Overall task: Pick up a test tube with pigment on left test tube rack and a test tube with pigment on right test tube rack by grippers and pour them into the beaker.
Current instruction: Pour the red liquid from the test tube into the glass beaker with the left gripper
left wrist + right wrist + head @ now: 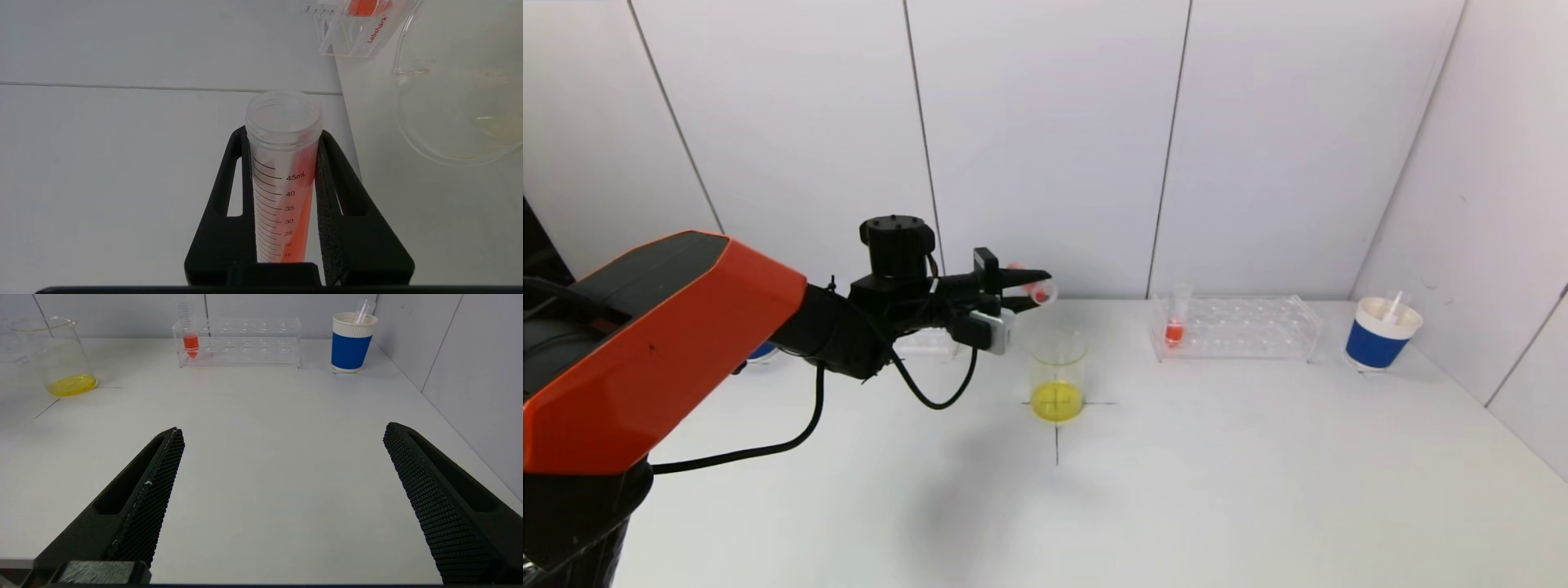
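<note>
My left gripper (1031, 291) (282, 136) is shut on a graduated test tube (282, 179) that lies tipped nearly level, orange pigment running along its lower side. The tube's open mouth (1044, 291) hangs just above and behind the glass beaker (1058, 376) (457, 102), which holds a little yellow liquid. The left rack (923, 343) is mostly hidden behind that arm. On the right rack (1233, 327) (241, 341) a test tube (1174, 320) (191, 339) with orange pigment stands in the end slot nearest the beaker. My right gripper (284, 433) is open and empty, low over the near table.
A blue and white paper cup (1380, 335) (352, 343) with a stick in it stands right of the right rack, near the side wall. A black cross (1057, 433) is marked on the table under the beaker. A blue object (761, 351) peeks out behind the left arm.
</note>
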Controlling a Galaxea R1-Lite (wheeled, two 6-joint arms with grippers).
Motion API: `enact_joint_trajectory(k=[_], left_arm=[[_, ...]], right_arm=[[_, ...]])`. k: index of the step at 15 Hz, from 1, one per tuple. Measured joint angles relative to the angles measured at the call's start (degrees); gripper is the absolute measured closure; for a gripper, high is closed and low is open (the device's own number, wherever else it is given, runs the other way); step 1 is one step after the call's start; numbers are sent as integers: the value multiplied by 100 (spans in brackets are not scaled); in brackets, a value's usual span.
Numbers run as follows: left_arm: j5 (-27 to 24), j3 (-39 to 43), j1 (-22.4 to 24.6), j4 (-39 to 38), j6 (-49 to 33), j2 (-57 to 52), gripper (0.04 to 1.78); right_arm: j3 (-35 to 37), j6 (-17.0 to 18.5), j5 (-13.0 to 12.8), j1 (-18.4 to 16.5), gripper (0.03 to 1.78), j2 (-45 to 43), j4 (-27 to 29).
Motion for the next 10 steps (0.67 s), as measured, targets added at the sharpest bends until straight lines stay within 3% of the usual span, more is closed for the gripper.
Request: enact_joint_trajectory(k=[10], left_arm=[[157,-17,-15,44,362,5,138]], right_arm=[[0,0,0,0,4,0,0]])
